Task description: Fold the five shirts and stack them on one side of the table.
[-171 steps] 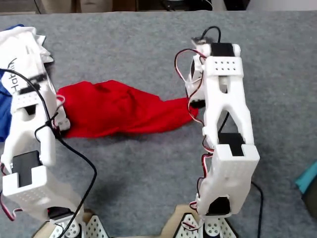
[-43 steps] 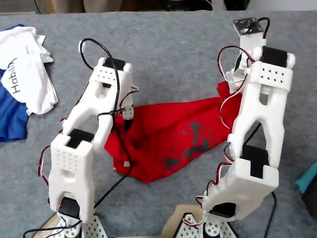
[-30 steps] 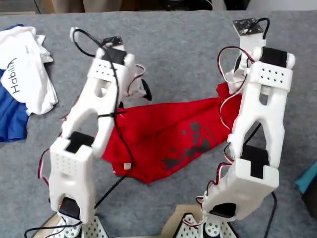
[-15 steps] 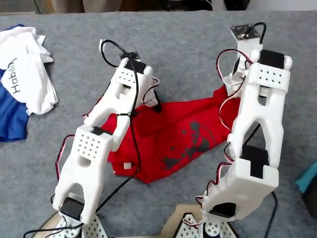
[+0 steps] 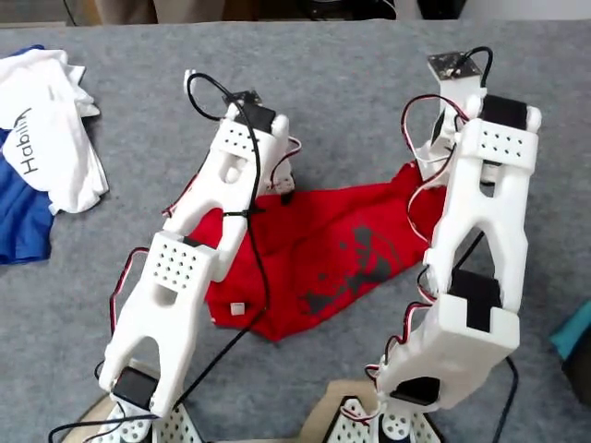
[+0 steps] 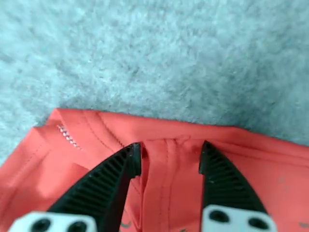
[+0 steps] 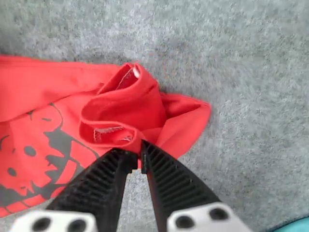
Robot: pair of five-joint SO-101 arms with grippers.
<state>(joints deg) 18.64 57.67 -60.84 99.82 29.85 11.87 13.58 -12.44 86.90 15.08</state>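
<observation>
Here's the red cotton shirt with a dark print [image 5: 323, 249], rumpled on the grey felt table [image 5: 351, 101], not folded. The left gripper [image 6: 169, 153] stands wide, jaws astride its seamed edge. The right gripper [image 7: 140, 147] is narrowed to a pinch, apparently on a bunched corner. Well off from the left gripper, a crumpled white shirt [image 5: 46, 138] lies over a blue shirt [image 5: 18, 221]. No folded stack yet, so nearly everything's left to do.

The table [image 5: 332, 83] has a grey, felt-like cover. A red shirt [image 5: 314, 249] lies spread and wrinkled near the middle of the tabletop, with a dark print facing up. At the far left corner a crumpled white shirt [image 5: 46, 138] lies partly over a blue shirt [image 5: 18, 226] at the left edge. A teal thing [image 5: 574, 337] lies at the right edge.
</observation>
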